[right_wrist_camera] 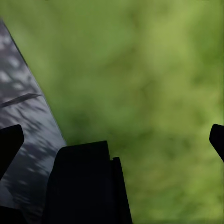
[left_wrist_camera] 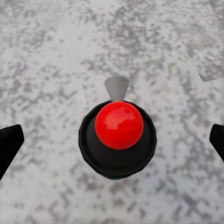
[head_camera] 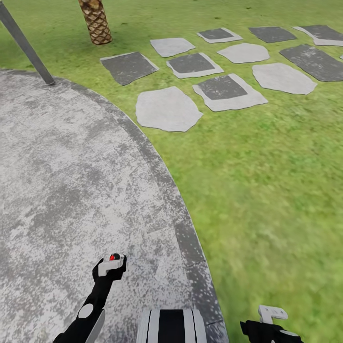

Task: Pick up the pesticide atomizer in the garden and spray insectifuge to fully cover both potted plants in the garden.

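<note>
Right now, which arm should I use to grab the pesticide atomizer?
Left. The pesticide atomizer sits centred between the left tool's open fingers, above the patio. The right tool hangs open over the grass, off to the side of the bottle.

Round grey stone patio (head_camera: 71, 181), green lawn (head_camera: 267, 190) beside it, flat stepping stones (head_camera: 167, 109) beyond, palm trunk (head_camera: 95, 21) past those

Garden yard: lawn (head_camera: 267, 190), round stone patio (head_camera: 71, 181) w/ stepping slabs (head_camera: 166, 109) (palm trunk (head_camera: 95, 21) nearby)
</note>
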Available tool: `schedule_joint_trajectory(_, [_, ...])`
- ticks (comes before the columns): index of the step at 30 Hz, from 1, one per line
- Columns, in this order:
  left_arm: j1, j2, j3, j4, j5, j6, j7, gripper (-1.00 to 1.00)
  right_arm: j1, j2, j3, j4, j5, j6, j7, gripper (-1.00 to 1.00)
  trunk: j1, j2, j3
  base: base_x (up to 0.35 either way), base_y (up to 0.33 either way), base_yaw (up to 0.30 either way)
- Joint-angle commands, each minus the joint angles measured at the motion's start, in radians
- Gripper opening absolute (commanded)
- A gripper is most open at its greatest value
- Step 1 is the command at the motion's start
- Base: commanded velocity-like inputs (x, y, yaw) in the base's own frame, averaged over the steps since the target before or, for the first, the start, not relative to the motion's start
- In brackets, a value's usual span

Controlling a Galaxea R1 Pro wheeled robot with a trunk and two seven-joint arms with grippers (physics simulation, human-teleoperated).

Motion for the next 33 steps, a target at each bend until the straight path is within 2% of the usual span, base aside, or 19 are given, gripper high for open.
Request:
schedule_joint_trajectory(1, [0.0,0.0,0.0,0.0,0.008,-0.003,-0.001,1.0,0.0,0.0,0.0,-0.001,0.001,0.005,0.001,1.0,0.0,0.0,-0.001,0.0,0.0,0.0])
schedule_joint_trajectory(10, [0.0,0.0,0.0,0.0,0.008,-0.002,0.0,1.0,0.0,0.0,0.0,-0.001,0.001,0.005,0.001,1.0,0.0,0.0,-0.001,0.0,0.0,0.0])
schedule_joint_trajectory(11, [0.0,0.0,0.0,0.0,0.008,-0.002,0.001,-1.0,0.0,0.0,0.0,-0.001,0.001,0.005,0.001,1.0,0.0,0.0,-0.001,0.0,0.0,0.0])
schedule_joint_trajectory(33, [0.0,0.001,0.002,0.0,0.008,-0.001,0.002,-1.0,0.0,0.0,-0.001,-0.001,0.001,0.005,0.001,1.0,0.0,0.0,-0.001,0.0,0.0,0.0])
